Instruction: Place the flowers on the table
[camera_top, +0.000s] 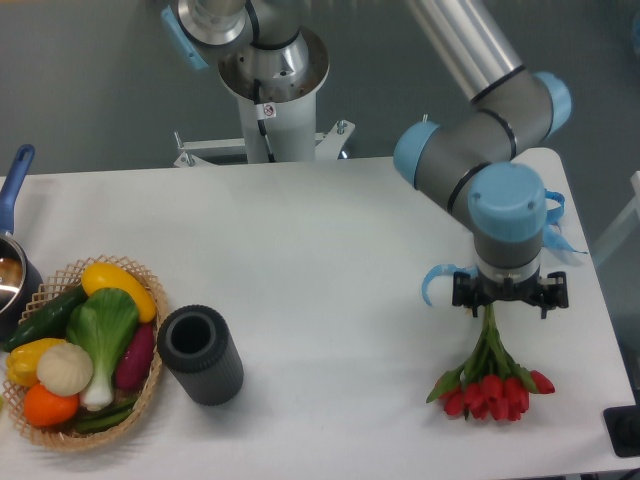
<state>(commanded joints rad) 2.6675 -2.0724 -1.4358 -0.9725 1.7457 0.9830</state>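
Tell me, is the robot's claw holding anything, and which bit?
It is holding nothing. The gripper sits right over the stem ends of the flowers, whose red blooms lie on the table, and its fingers are wide open.

The flowers (488, 380) lie on the table (330, 260), right of the cylinder (201, 355).

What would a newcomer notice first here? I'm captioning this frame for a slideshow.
The red flowers lie at the table's front right, stems pointing up toward the gripper just above them. At front left, a basket of colourful vegetables sits beside a dark cylinder.
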